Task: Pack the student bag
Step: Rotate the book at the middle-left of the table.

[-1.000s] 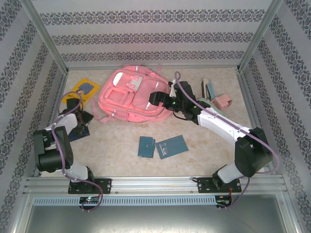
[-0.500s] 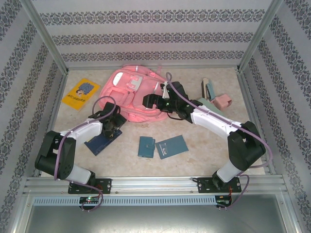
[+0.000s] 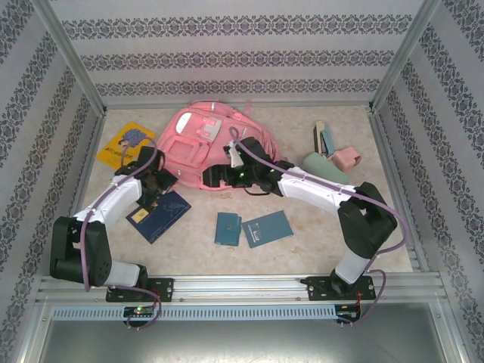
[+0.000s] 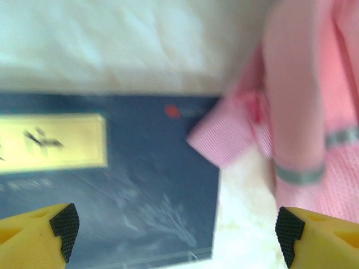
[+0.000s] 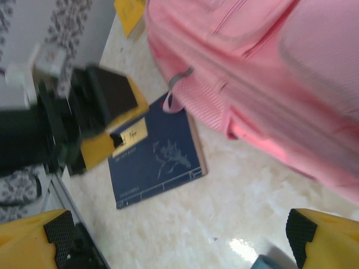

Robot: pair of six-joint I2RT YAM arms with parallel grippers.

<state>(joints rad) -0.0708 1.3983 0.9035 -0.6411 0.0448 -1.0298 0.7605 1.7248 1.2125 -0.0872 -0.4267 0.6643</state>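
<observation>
While the left hand (image 4: 176,232) and right hand (image 5: 176,238) hold their fingers apart, the soft pink fabric student bag (image 5: 252,67) touches a flat, rectangular navy book (image 5: 157,162).

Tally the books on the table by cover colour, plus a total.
Yellow: 1, the yellow book
Navy: 1, the navy book
Teal: 2, the smaller teal book and the larger teal book
Total: 4
</observation>
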